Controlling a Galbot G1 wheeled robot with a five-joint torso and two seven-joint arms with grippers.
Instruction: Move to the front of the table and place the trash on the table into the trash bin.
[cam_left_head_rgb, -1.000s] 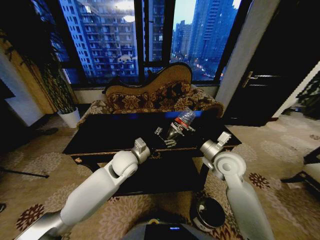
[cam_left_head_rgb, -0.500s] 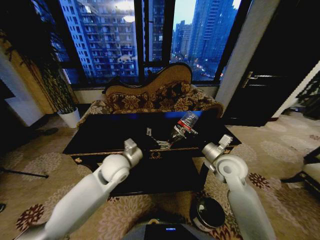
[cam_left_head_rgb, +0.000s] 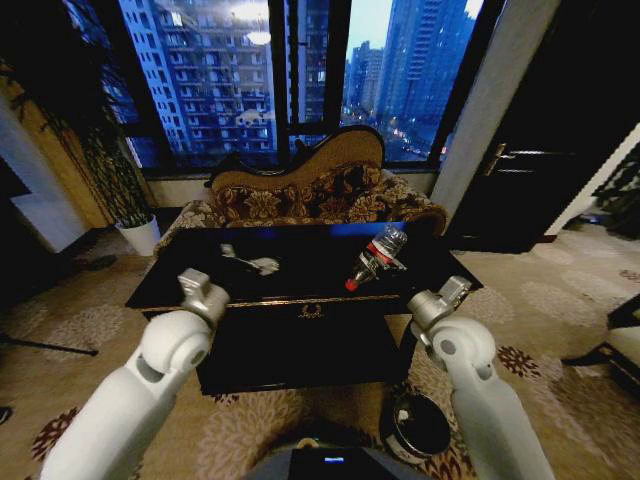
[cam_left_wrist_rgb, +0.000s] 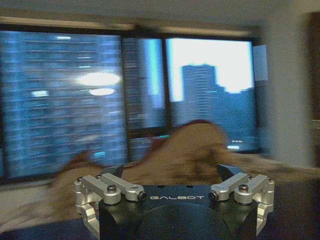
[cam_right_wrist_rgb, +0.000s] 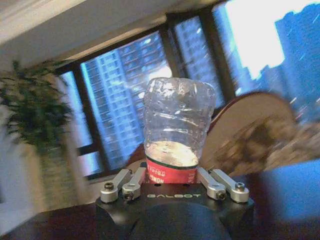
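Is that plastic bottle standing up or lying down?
Neither, it is tipped. The bottle is held above the table by the right gripper, red cap low, base raised toward the sofa.

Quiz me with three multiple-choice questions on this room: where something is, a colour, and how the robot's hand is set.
1. Where is the trash bin?
A. On the table
B. On the floor by the table's right front corner
C. On the sofa

2. What colour is the bottle's cap?
A. Red
B. Green
C. White

3. How are the left gripper's fingers?
A. Shut on the bottle
B. Shut on a white scrap
C. Apart, holding nothing

Answers:
1 B: the trash bin stands on the carpet below the table, beside the right arm.
2 A: the bottle is held above the tabletop with its red cap toward the robot.
3 C: the left gripper shows its fingers spread with only the room between.
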